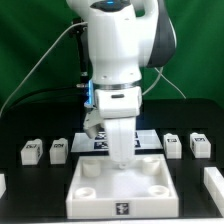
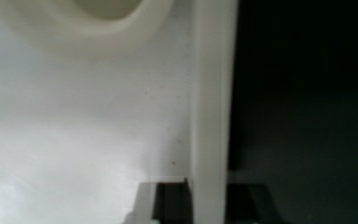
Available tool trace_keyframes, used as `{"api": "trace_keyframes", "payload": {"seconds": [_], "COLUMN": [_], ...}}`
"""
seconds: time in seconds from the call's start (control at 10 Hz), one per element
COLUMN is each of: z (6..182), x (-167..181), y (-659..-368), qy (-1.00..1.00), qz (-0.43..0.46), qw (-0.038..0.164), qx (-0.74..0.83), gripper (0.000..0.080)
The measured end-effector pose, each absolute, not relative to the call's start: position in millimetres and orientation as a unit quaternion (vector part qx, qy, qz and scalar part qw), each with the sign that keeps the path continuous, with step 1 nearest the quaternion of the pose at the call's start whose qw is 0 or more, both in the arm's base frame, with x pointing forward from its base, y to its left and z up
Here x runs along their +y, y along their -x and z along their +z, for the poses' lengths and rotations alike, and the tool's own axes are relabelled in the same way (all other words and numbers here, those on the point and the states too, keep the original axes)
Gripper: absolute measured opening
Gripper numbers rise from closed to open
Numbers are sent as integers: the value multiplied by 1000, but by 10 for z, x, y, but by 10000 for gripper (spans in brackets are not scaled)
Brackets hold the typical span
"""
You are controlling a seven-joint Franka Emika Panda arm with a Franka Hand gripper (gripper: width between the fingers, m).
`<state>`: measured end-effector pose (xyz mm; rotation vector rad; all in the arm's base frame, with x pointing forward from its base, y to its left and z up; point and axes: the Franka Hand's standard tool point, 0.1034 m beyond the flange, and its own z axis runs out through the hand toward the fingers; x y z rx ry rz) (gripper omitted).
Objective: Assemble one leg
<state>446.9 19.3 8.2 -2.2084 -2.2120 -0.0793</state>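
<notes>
White Panda arm reaching straight down over a black table point(image 1: 35, 200). I see its gripper point(image 1: 122, 158) low at the far edge of the white square top point(image 1: 75, 195), which lies with its corner sockets facing up. The sockets I can see are empty.

The wrist view shows the top point(image 2: 87, 120) close up, with its raised rim and black table beside it. The fingers stand nearly closed and most likely grip something thin.

I judge nothing is assembled yet. Four legs lie loose in a row: one leg point(image 1: 30, 151) and another leg point(image 1: 58, 149) on the exterior view's left, and two more on its right, all apart from the top. Still to do: pick one up and fix it into a socket.

There is no readable writing, only black-and-white marker tags.
</notes>
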Motion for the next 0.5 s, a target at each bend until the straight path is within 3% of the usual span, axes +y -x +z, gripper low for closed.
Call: {"api": "trace_keyframes", "payload": {"seconds": [0.5], "z": [93], "x": [573], "y": [-4826], "qy": [704], "qz": [-41], "qw": [12], "qx": [-709], "gripper": [58]}}
